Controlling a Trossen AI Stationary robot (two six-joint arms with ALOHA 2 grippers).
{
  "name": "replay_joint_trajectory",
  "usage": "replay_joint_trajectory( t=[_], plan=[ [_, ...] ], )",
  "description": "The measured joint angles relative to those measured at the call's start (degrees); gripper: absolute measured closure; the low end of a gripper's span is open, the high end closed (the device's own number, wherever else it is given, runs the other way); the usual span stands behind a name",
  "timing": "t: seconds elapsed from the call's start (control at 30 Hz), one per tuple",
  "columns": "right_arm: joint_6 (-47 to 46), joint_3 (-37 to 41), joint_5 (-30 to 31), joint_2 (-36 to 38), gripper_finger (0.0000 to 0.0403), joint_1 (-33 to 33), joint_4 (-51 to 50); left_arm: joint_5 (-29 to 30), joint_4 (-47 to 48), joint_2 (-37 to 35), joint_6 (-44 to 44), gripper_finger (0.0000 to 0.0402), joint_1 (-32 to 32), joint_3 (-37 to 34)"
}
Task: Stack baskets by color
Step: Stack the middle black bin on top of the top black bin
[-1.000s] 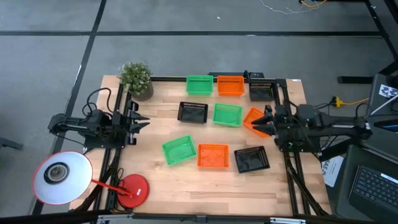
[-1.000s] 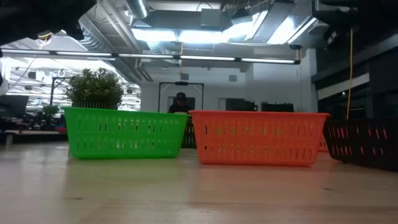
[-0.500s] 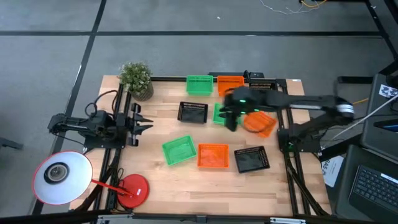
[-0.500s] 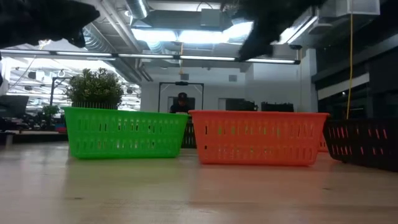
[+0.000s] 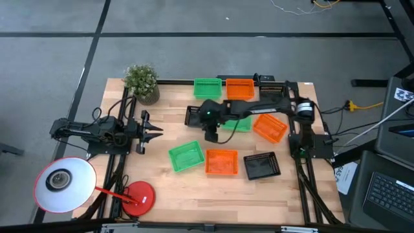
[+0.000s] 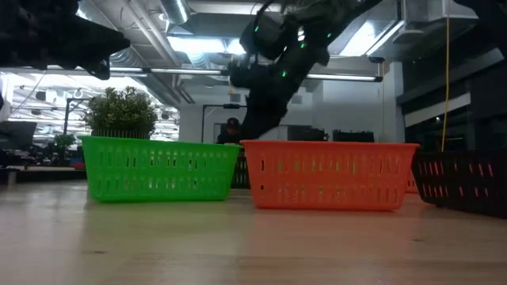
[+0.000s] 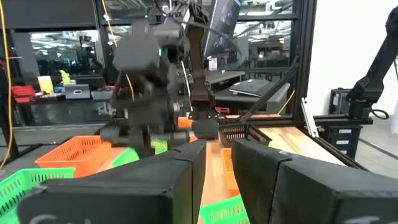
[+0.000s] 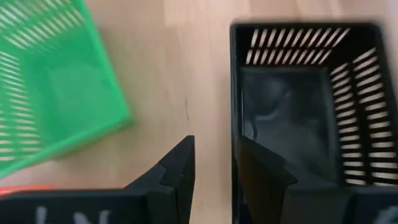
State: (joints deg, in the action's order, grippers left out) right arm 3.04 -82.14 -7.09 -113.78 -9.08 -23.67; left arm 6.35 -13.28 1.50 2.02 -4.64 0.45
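Observation:
Nine mesh baskets sit on the wooden table. In the far row are green (image 5: pixel 207 87), orange (image 5: pixel 240 88) and black (image 5: pixel 272 94). The middle holds black (image 5: pixel 196 115), green (image 5: pixel 240 123) and orange (image 5: pixel 270 127). The near row has green (image 5: pixel 186 156), orange (image 5: pixel 221 162) and black (image 5: pixel 261 166). My right gripper (image 5: pixel 211 136) is open and tipped downward. It hovers above bare wood between the middle black basket (image 8: pixel 305 93) and the near green basket (image 8: pixel 50 93). My left gripper (image 5: pixel 154 131) waits open at the table's left edge.
A potted plant (image 5: pixel 141 82) stands at the far left corner. A white lamp head (image 5: pixel 61 181) and a red base (image 5: pixel 137 196) sit at the near left. My right arm (image 5: pixel 259 109) stretches over the middle green basket. Bare wood runs along the near edge.
My right arm has swung out from the table's right edge toward the left, across the middle baskets. It has come down and tipped its gripper downward, and it now hangs between the middle black and near green baskets. No basket has moved.

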Motion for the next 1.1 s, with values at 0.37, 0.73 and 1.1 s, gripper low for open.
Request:
replay_joint_trajectory(
  t=[0.37,0.73,1.1],
  plan=[
    [0.5,-0.8,8.1,-1.7,0.0286,1.4,-0.8,0.6,0.0,0.0,0.0,0.0329,0.0,0.0],
    [-2.7,4.9,10.5,-1.8,0.0286,1.4,1.0,0.6,0.0,0.0,0.1,0.0329,0.0,0.0],
    [-3.0,5.2,10.5,-1.8,0.0286,1.4,2.5,0.6,0.0,0.0,0.1,0.0329,0.0,0.0]
  ],
)
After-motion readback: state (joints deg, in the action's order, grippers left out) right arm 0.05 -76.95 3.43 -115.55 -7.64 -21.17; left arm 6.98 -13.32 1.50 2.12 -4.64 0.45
